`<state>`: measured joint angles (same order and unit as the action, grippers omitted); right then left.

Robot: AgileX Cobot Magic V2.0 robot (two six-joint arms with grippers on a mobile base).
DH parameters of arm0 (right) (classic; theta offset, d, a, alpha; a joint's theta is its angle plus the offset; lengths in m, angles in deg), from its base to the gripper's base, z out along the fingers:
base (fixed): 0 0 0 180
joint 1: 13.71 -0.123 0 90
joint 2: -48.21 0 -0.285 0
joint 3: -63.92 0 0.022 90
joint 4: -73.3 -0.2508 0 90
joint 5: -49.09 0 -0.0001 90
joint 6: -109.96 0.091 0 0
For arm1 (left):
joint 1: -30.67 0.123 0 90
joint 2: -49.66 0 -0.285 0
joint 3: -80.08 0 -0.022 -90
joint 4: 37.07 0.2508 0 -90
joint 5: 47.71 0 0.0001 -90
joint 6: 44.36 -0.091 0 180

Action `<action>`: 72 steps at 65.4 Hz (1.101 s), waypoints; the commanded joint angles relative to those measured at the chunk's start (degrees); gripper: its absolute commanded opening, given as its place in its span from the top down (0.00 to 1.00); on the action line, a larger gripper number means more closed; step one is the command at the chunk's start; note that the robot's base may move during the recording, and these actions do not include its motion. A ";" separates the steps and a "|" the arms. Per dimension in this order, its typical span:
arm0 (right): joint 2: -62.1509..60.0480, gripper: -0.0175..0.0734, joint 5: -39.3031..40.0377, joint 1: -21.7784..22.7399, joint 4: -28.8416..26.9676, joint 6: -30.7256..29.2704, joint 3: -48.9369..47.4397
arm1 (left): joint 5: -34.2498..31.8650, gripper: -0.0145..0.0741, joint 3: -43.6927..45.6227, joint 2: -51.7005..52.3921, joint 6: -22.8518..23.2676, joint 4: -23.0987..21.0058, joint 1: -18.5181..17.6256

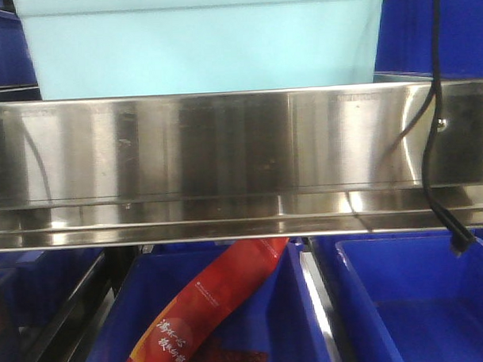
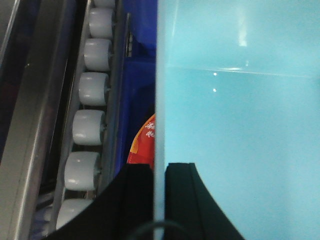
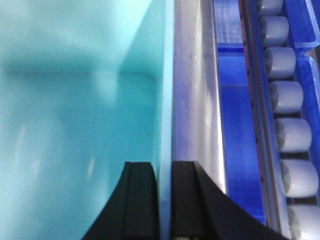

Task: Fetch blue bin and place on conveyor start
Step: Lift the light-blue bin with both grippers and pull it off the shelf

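Observation:
The blue bin [image 1: 197,43] is a pale cyan tub filling the top of the front view, above the steel shelf rail. My left gripper [image 2: 159,172] is shut on its left wall, one black finger inside and one outside; the bin's smooth inside [image 2: 240,125] fills the right half of that view. My right gripper [image 3: 164,170] is shut on the bin's right wall, with the empty inside [image 3: 75,115] to the left. The conveyor start is out of view.
A shiny stainless-steel shelf rail [image 1: 225,158] spans the front view. Below it stand dark blue bins [image 1: 420,302], one holding a red snack packet [image 1: 214,309]. A black cable [image 1: 438,142] hangs at right. Grey roller tracks [image 2: 90,125] [image 3: 292,135] run beside the bin on both sides.

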<state>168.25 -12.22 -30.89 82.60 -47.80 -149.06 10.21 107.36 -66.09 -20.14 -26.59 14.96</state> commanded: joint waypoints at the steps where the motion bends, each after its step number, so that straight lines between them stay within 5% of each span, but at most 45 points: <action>1: -2.35 0.99 -0.97 -0.84 2.37 -0.24 -0.50 | -0.28 0.96 0.17 3.16 0.44 0.55 -0.78; 33: -12.43 0.99 -1.28 -4.15 5.08 4.28 0.69 | 0.09 0.96 -0.49 13.55 6.58 5.87 -6.20; 53: -23.96 0.99 5.93 -4.15 5.29 5.59 14.53 | -5.89 0.96 -12.71 22.65 9.59 6.32 -6.29; 72: -29.12 0.99 8.13 -4.25 9.57 5.59 14.89 | -9.38 0.96 -14.32 29.94 10.51 9.28 -7.65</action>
<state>140.39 -6.12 -35.29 88.27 -42.07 -133.64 4.14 92.87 -38.15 -10.09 -19.79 7.60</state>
